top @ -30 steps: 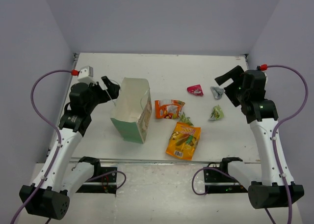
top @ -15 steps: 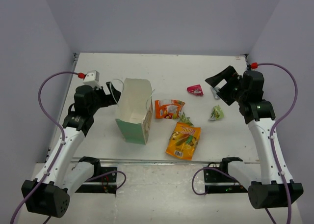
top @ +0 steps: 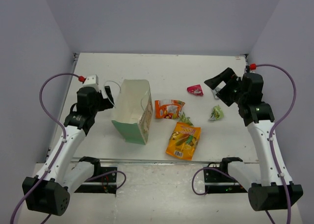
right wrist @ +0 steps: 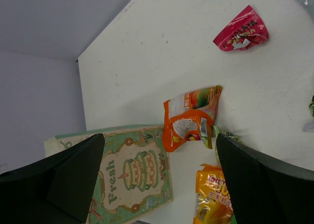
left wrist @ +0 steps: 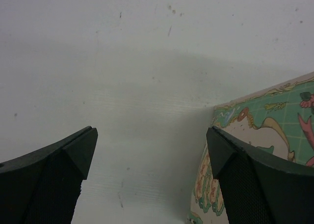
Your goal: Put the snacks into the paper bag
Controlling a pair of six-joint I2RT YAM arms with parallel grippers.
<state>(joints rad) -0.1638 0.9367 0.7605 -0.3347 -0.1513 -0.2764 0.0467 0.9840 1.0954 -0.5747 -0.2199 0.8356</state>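
Observation:
The mint-green paper bag (top: 133, 117) stands open-topped left of centre, its printed side (right wrist: 132, 175) facing the snacks. My left gripper (top: 109, 94) is open just off the bag's left wall, beside a thin handle; the left wrist view shows the bag's printed edge (left wrist: 265, 113) behind the right finger (left wrist: 255, 180). On the table lie an orange-white pouch (top: 169, 108), a large orange-yellow pouch (top: 183, 140), two small green packets (top: 185, 119) (top: 216, 113), a red-pink packet (top: 195, 90) and a grey packet (top: 215, 93). My right gripper (top: 220, 86) hangs open above the grey packet, holding nothing.
Grey walls close in the white table (top: 162, 69) at the back and on both sides. The table's front edge (top: 157, 161) runs just below the orange-yellow pouch. Both arm bases sit beyond that edge.
My left gripper has come down closer to the bag's left side, and the bag has rocked slightly. My right gripper has shifted a little left, over the grey packet.

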